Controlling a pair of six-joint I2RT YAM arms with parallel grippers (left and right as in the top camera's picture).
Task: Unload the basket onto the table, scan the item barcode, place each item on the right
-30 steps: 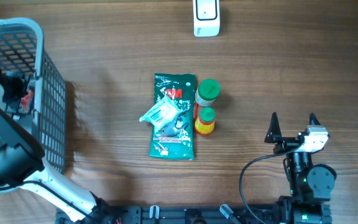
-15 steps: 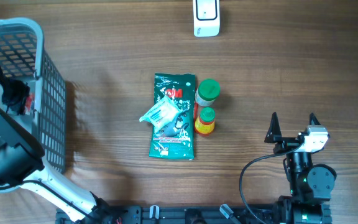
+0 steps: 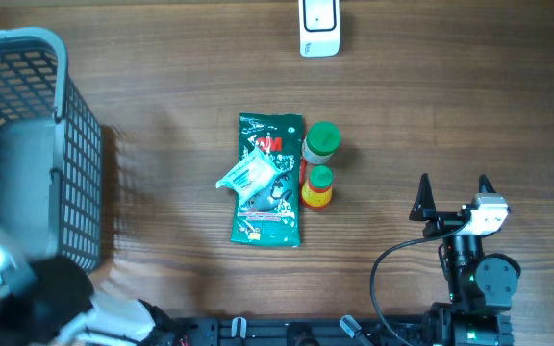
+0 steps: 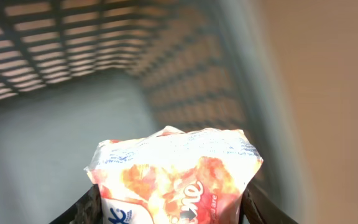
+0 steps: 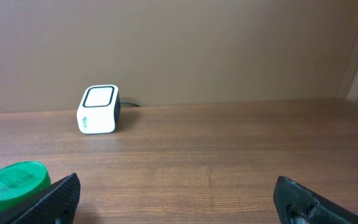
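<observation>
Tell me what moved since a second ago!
The left claw closed on a red-and-white snack packet in the grey basket, and its arm lifted it straight up. The right claw, green pouch, green-lidded jar, yellow bottle and scanner stayed put.

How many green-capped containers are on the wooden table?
2. The green-lidded white jar is beside the green foil packet; the small yellow green-capped bottle is next to it, nearer the robot. The grey mesh basket may hide others.
</observation>
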